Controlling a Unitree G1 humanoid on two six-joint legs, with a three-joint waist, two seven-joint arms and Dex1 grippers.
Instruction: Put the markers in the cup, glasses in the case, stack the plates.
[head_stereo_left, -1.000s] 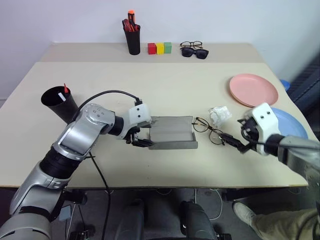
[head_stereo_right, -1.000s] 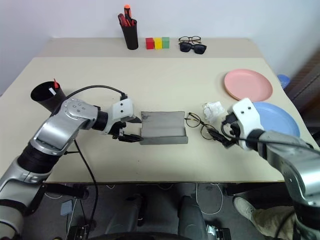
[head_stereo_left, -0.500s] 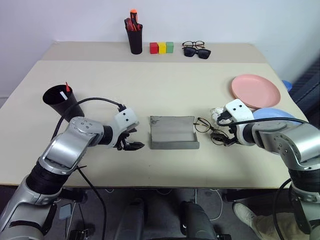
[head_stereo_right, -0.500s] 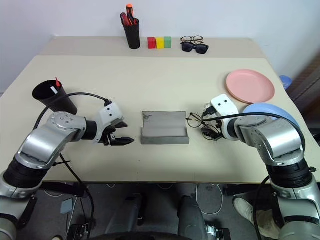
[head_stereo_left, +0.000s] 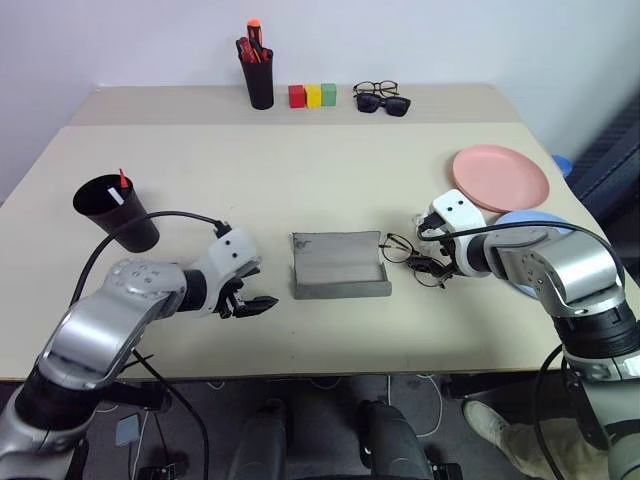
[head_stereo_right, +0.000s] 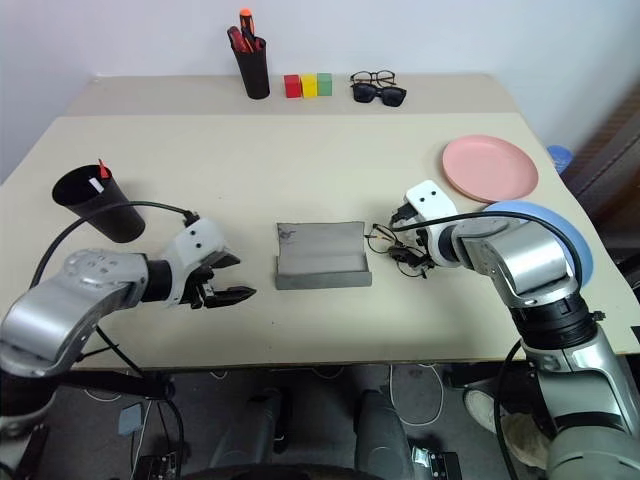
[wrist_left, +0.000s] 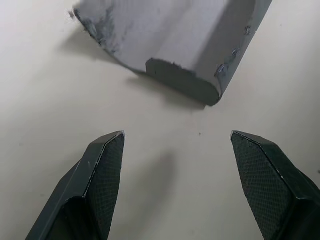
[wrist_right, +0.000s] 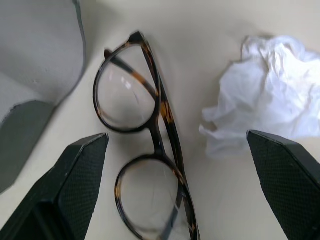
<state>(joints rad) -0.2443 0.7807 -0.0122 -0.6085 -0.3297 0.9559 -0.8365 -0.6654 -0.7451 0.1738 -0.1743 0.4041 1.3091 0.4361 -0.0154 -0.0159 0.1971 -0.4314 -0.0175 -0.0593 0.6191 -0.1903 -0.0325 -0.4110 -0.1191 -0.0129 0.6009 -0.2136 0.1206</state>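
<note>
- The tortoiseshell plastic-frame eyeglasses with clear lenses lie flat on the beige table, just right of the open oblong grey hard-shell case and beside a crumpled white paper wad.
- The right gripper hangs over them, fingers spread wide and empty, one finger on either side of the frame.
- The left gripper sits low, left of the case, fingers apart, holding nothing.
- The step in hand looks like picking up the glasses. I would come down on the bridge or one rim, not the lenses, and keep clear of the paper wad.
- Close gently: the frame could bend or skid away.
- Lift level, then carry left and lay them lengthwise in the case's tray.
- The left gripper could steady the case's near-left end.
</note>
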